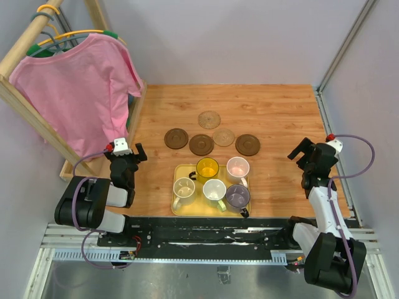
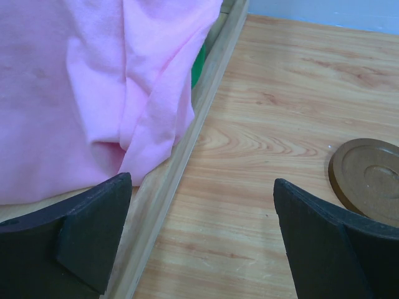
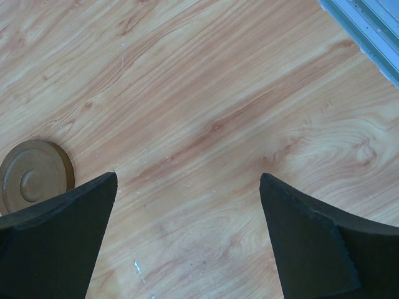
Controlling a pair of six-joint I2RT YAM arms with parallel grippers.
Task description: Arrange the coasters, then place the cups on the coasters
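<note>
Several coasters lie mid-table: three dark brown (image 1: 176,138) (image 1: 201,144) (image 1: 247,144) and two tan (image 1: 210,118) (image 1: 224,137). Several cups stand in a yellow tray (image 1: 177,176): yellow (image 1: 207,169), pink (image 1: 237,167), beige (image 1: 184,187), white (image 1: 214,190), grey-purple (image 1: 237,196). My left gripper (image 1: 129,153) hangs open at the table's left, holding nothing; the left wrist view (image 2: 202,180) has a brown coaster (image 2: 368,179) at its right edge. My right gripper (image 1: 300,152) is open over bare wood at the right (image 3: 187,177), with a brown coaster (image 3: 34,174) at the left of its wrist view.
A wooden rack (image 1: 37,118) with a pink shirt (image 1: 75,87) on a hanger stands at the table's left edge, its base rail (image 2: 181,156) just left of my left gripper. A metal rail (image 1: 333,143) borders the table's right side.
</note>
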